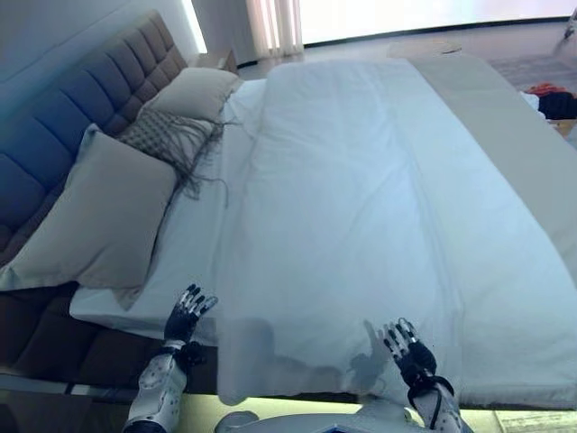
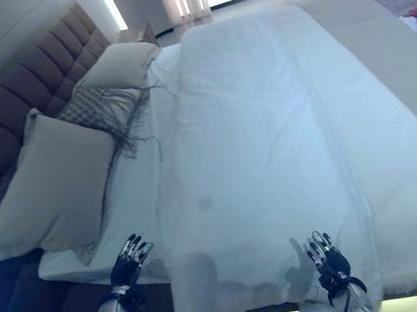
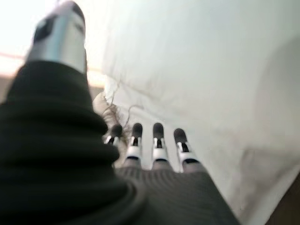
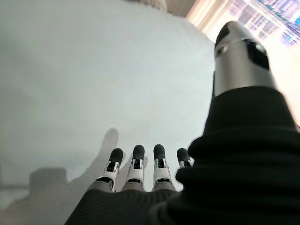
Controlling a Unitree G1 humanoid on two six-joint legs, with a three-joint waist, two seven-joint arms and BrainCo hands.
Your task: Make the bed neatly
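A white duvet [image 1: 361, 198] lies spread over the bed, its near edge hanging over the side in front of me. My left hand [image 1: 187, 313] is raised by the near left corner of the duvet, fingers straight, holding nothing. My right hand [image 1: 407, 347] hovers over the near edge further right, fingers straight and spread. In the wrist views both hands' fingers [image 3: 157, 140] [image 4: 136, 161] point at the white cloth without gripping it. Two beige pillows [image 1: 104, 212] [image 1: 194, 90] and a fringed grey cushion [image 1: 167, 135] lean at the headboard [image 1: 81, 99].
A beige runner [image 1: 505, 135] covers the foot end of the bed at the right. Clothes [image 1: 552, 97] lie on the floor beyond it. A nightstand [image 1: 219, 59] stands by the headboard, with curtains [image 1: 275, 25] behind. The dark bed frame [image 1: 54, 347] shows below the left hand.
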